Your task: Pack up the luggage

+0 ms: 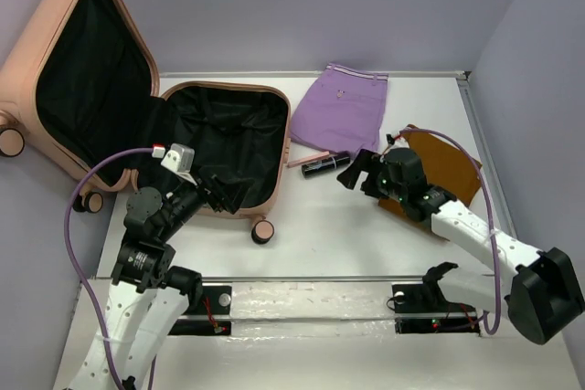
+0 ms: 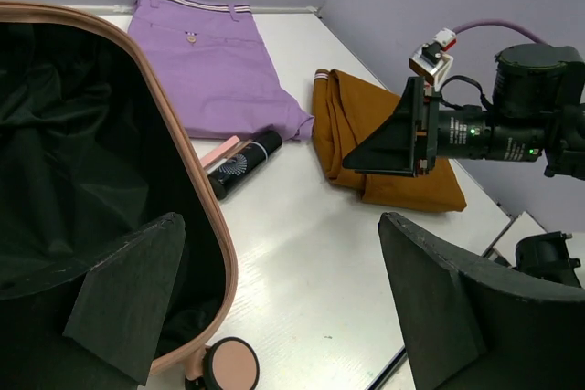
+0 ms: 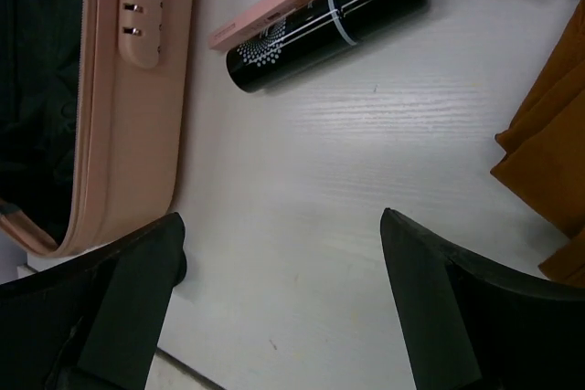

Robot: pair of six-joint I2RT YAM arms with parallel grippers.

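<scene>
Sitting at the left of the tabletop, the luggage lies wide open. Its lid leans back on the wall, and I see only black lining inside. The left end effector hangs over the near rim of the luggage, by a little wheel. Its fingers are spread far apart and hold nothing. One finger is above the black lining and the other is outside the rim.

Just right of the luggage lie a black tube and a thin pink stick, side by side. Farther from the luggage, toward the back, lie folded purple shorts.

The right end effector comes next, just past the tube on the side away from the luggage. It points at the tube and the luggage wall. Its fingers are spread wide too, with nothing between them. Farthest from the luggage lies a folded brown cloth.

I think the right arm is the one to pick up the tube, since it is much nearer. The tube's long way runs from the luggage toward the shorts, almost the same way the fingers close. So the wrist may need to turn first, so the fingers can squeeze the tube's thin sides. Then the tube has to go left, over the rim, into the luggage.
</scene>
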